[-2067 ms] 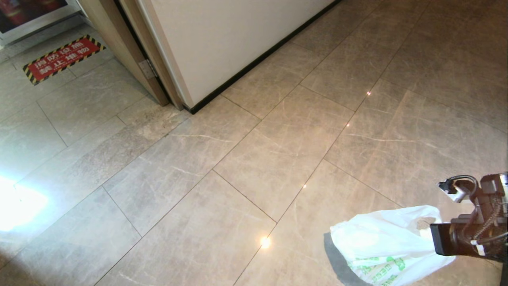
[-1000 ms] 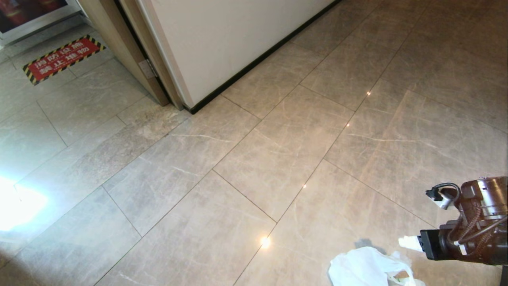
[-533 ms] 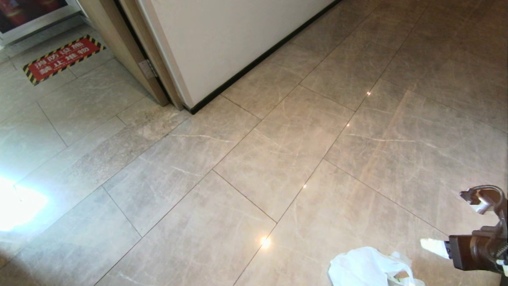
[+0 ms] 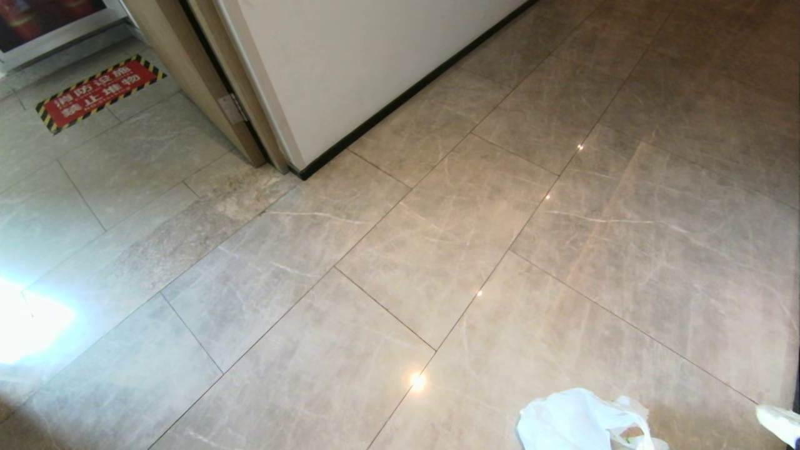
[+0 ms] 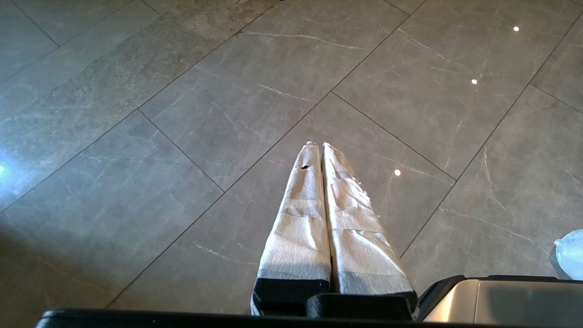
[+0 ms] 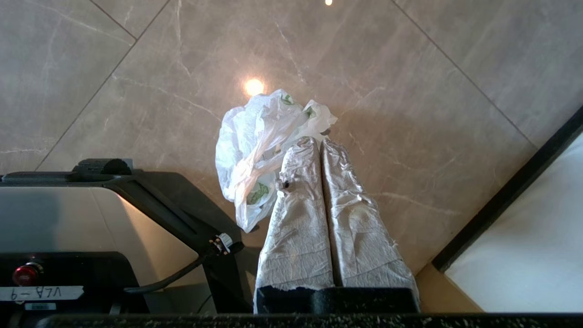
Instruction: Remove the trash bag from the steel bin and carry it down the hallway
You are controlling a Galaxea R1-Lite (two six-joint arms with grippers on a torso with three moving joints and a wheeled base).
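Trash bag [image 4: 584, 422] lies crumpled on the hallway floor [image 4: 437, 250], at the near right edge of the head view. Right gripper [image 6: 319, 148] above it, fingers pressed together, empty. Left gripper [image 5: 319, 148] likewise pressed together, empty. Wall skirting [image 4: 412, 90] bounds the far side; open tiles between.

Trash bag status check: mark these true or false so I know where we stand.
1. The trash bag lies crumpled on the hallway floor. True.
2. The right gripper is clamped on the bag. False: its fingers are shut together with nothing between them, and the bag lies on the floor beyond them.
3. The left gripper is shut and empty. True.
4. The steel bin stands beside the bag. False: no bin is in any view.
5. A red floor sign lies by the doorway. True.
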